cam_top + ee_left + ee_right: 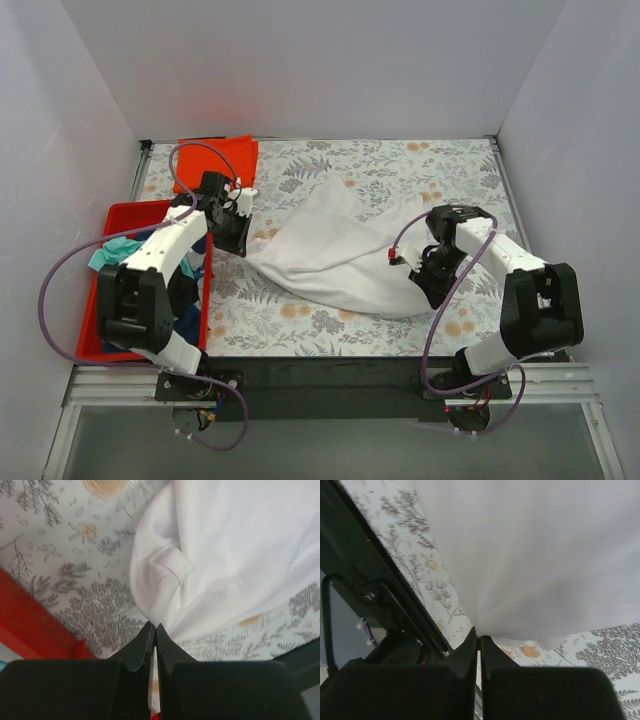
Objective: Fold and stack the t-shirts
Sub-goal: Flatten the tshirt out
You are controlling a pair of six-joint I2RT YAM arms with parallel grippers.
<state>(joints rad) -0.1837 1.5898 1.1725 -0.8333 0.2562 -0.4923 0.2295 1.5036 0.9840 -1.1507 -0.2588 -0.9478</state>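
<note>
The large white cloth t-shirt (pixel 335 250) spans mid-frame between left fingers (pixel 142 647) and right fingers (pixel 490 655), each pair pinching its nearer end.

The t-shirt (pixel 340 250) is white, the bin (pixel 140 208) red, the table covering (pixel 400 165) grey-and-orange floral.

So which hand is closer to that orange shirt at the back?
Left. The left hand pinches the white shirt just in front of the orange shirt; the right hand grips the white one's opposite end, farther away.
</note>
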